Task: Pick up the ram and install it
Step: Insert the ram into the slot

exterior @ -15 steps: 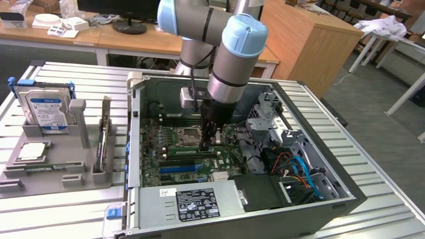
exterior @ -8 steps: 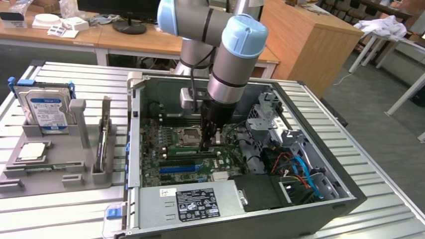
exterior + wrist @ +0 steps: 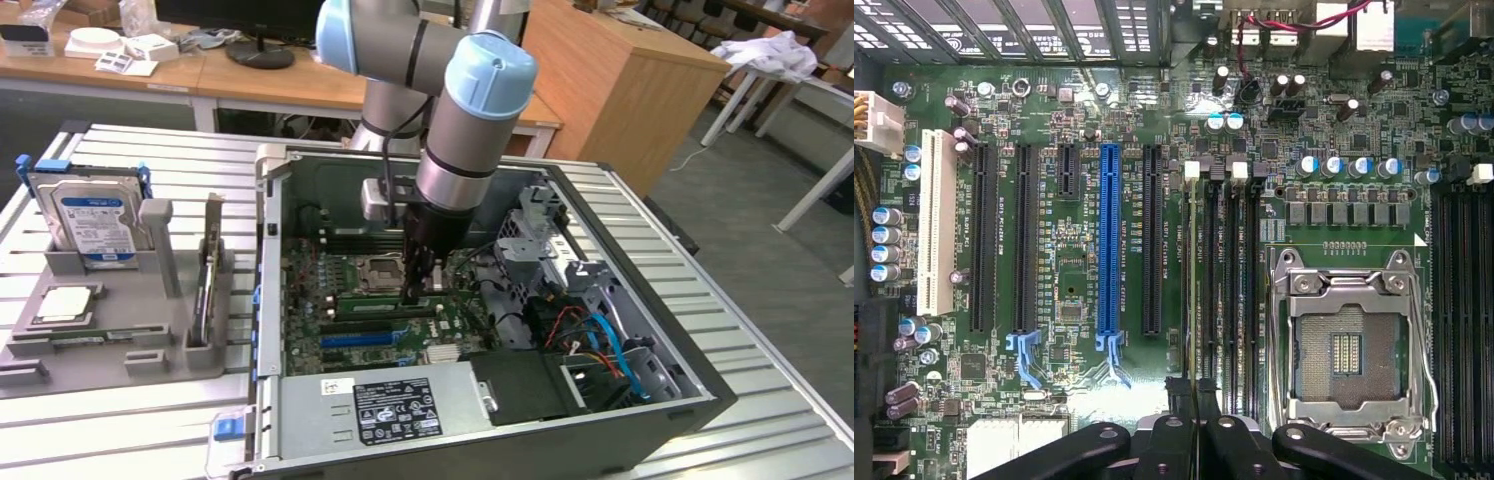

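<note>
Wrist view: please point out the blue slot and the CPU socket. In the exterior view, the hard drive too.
blue slot (image 3: 1110, 240): wrist view, middle of its body.
CPU socket (image 3: 1346, 345): wrist view, centre of the pin field.
hard drive (image 3: 94, 218): exterior view, its label.

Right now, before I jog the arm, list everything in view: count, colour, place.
table: one, silver slats, under everything
computer case: one, dark grey, open on the table
motherboard: one, green, inside the case
processor socket: one, silver, on the motherboard
blue slot: one, blue, on the motherboard
black slots: three long, one short, flanking the blue slot
power supply: one, silver, black label, in the case
cables: several, blue and orange, in the case
tray: one, grey, exterior view's left of the case
hard drive: one, silver-blue, upright in the tray
ram: one, green, on edge at the memory slots, in the tool
arm: one, grey and pale blue, reaching into the case
tool: one, black, shut on the ram
</note>
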Tool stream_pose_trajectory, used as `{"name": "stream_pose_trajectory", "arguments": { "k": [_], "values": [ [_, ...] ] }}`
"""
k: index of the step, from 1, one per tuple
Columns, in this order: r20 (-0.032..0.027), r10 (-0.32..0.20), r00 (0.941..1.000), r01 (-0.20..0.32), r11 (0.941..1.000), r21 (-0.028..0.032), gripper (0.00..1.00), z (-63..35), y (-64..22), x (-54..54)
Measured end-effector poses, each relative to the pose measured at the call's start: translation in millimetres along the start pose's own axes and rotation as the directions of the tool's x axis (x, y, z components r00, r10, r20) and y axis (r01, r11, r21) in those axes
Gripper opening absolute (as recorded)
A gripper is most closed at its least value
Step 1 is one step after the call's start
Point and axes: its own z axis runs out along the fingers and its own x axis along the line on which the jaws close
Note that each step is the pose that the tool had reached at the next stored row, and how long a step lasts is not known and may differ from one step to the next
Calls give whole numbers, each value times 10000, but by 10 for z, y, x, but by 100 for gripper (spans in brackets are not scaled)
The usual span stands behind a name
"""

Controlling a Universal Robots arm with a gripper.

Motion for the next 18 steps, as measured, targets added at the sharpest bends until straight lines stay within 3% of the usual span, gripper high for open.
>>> {"name": "stream_pose_trajectory", "arguments": {
  "k": [7,8,10,11,18],
  "values": [
    [2,0,10000,0,10000,1,13,1,0,0],
    [2,0,10000,0,10000,1,18,1,0,0],
    [2,0,10000,0,10000,1,18,1,0,0],
    [2,0,10000,0,10000,1,25,1,0,0],
    [3,0,10000,0,10000,1,25,-8,0,-1]
  ]
}}
